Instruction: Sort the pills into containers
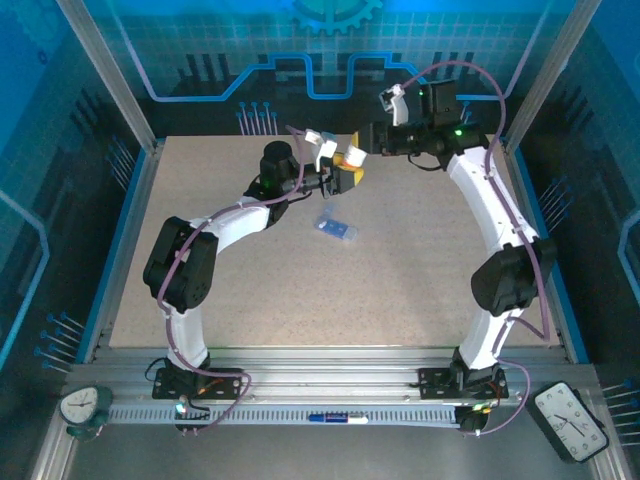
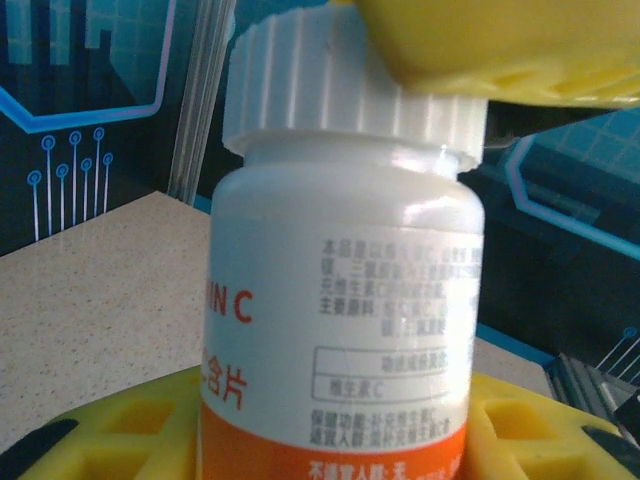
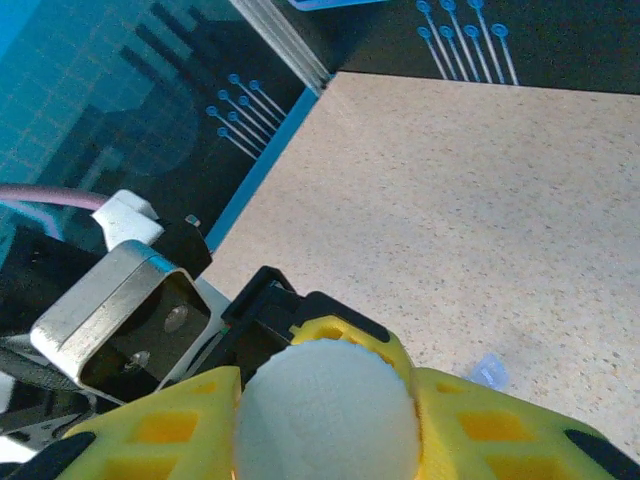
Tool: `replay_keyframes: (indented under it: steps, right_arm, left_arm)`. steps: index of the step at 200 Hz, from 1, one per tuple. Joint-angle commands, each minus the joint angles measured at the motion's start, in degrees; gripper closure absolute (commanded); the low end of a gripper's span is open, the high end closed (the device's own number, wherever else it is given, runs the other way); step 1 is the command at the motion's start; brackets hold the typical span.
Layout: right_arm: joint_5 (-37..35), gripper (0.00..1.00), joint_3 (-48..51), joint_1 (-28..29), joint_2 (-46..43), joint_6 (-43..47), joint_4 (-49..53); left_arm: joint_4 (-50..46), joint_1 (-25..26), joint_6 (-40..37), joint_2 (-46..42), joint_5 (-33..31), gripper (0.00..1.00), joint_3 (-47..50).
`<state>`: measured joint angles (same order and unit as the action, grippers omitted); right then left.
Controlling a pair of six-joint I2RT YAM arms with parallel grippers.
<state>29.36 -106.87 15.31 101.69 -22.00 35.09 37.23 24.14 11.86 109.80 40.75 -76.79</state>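
My left gripper [image 2: 335, 445] is shut on a pill bottle [image 2: 340, 300] with a white label and an orange lower band, held upright above the table; its yellow fingers [image 2: 110, 440] press both sides of the body. My right gripper [image 3: 325, 440] comes in from above, its yellow fingers [image 3: 500, 435] closed against both sides of the bottle's ribbed white cap [image 3: 325, 405]. In the top view the left gripper [image 1: 338, 180] and right gripper [image 1: 352, 158] meet at the back centre of the table. The containers, compartments of a small blue pill box [image 1: 336, 228], lie flat just in front. The pills are hidden.
A speckled beige table [image 1: 250, 290] is walled by blue panels and metal posts [image 1: 120, 100] at the back and sides. A corner of the pill box [image 3: 490, 370] lies below the right gripper. Two clocks [image 1: 575, 420] sit on the near rail.
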Motion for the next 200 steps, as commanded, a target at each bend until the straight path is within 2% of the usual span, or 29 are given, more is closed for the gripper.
replay_keyframes:
  steps: [1,39,65,79,111,127,141,168,200]
  right_arm:
    - [-11.1,0.65,5.9,4.1,-2.0,-8.4,0.6]
    - [-19.2,0.66,13.6,8.4,-5.7,-16.2,-6.7]
    - [-18.8,0.62,13.2,8.4,-5.7,-17.2,-7.4]
    - [-16.8,0.56,10.9,7.1,-5.1,-16.1,-6.1]
    - [-10.2,0.31,6.7,2.5,-5.5,-13.9,-5.8]
    - [-7.0,0.24,6.3,0.4,-6.8,-11.8,-6.6]
    - [-3.9,0.21,6.4,-1.1,-7.7,-9.6,-7.6]
    - [4.8,0.2,5.1,-4.3,-6.7,-5.9,-8.8]
    - [9.7,0.21,-2.2,-5.3,-1.7,1.8,-1.7]
  left_arm:
    - [4.0,0.4,-3.1,-2.4,-3.0,1.0,-2.5]
    - [4.0,0.8,-4.6,-2.8,-5.8,1.0,-2.1]
    - [3.9,0.9,-5.0,-3.0,-6.1,1.0,-1.6]
    - [3.9,0.9,-5.3,-2.9,-6.1,1.0,-1.3]
    - [4.4,0.8,-5.2,-2.7,-5.3,1.0,-0.7]
    - [4.5,0.8,-5.0,-2.6,-4.5,1.0,-0.8]
    - [4.7,0.7,-4.7,-2.6,-3.6,1.0,-0.9]
    - [5.2,0.6,-3.4,-2.1,-1.3,1.0,-1.5]
    - [5.7,0.3,-1.2,-1.2,1.6,1.0,-2.6]
